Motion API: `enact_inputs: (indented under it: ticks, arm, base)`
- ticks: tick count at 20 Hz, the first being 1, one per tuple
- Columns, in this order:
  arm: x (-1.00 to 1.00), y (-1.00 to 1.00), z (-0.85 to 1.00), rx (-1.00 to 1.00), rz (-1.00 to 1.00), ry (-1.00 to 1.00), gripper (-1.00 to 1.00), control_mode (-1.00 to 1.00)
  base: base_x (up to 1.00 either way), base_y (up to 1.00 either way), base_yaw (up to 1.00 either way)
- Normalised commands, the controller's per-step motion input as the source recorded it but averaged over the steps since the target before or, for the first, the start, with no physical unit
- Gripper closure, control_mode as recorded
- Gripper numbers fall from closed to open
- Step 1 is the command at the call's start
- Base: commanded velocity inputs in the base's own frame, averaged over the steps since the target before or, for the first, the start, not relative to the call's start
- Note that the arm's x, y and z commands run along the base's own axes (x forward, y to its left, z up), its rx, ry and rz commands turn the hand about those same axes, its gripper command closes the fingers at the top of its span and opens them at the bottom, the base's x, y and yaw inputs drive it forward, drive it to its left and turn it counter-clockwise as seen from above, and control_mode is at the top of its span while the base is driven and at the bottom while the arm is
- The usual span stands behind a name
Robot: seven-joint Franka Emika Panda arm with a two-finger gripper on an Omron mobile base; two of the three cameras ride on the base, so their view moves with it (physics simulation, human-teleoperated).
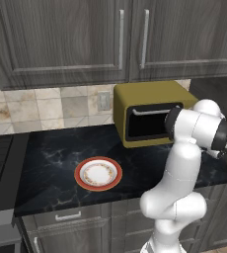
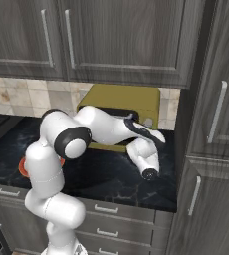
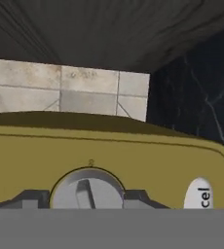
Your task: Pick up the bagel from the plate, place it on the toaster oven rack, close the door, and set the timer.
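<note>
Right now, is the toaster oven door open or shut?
Shut, as far as the left base view shows: the door stands upright, flush in the yellow toaster oven, with its silver handle along the top edge.

arm (image 1: 184,163): we see glossy white rounded shells, swelling at each joint
joints (image 2: 72,143): we see dark, near-black rings and round caps between the white segments
wrist (image 2: 144,133): we note a black band across the white casing
fingertips (image 3: 33,198): we see small dark grey blocks
cables, screws, markings: we cannot make any out
</note>
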Motion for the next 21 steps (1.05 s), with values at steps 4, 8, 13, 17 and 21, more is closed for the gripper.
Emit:
enact_inputs:
  ticks: [4,8,13,17,21]
  arm:
    - [-0.05,-0.21,0.00,0.39,-0.28,0.30,1.00,-1.00]
    - [0.00,-0.14,0.00,0.38,-0.31,0.30,1.00,-1.00]
    - [-0.22,-0.22,0.00,0.38,-0.28,0.21,1.00,-1.00]
    - [-0.81,-0.34,0.11,0.27,-0.16,-0.06,1.00,-1.00]
    - [-1.00,-0.38,0.33,0.30,-0.09,-0.18,1.00,-1.00]
  base:
    - [0.00,0.00,0.00]
    - [0.00,0.00,0.00]
    - [0.00,0.00,0.00]
    - [0.00,0.00,0.00]
    - [0.00,0.00,0.00]
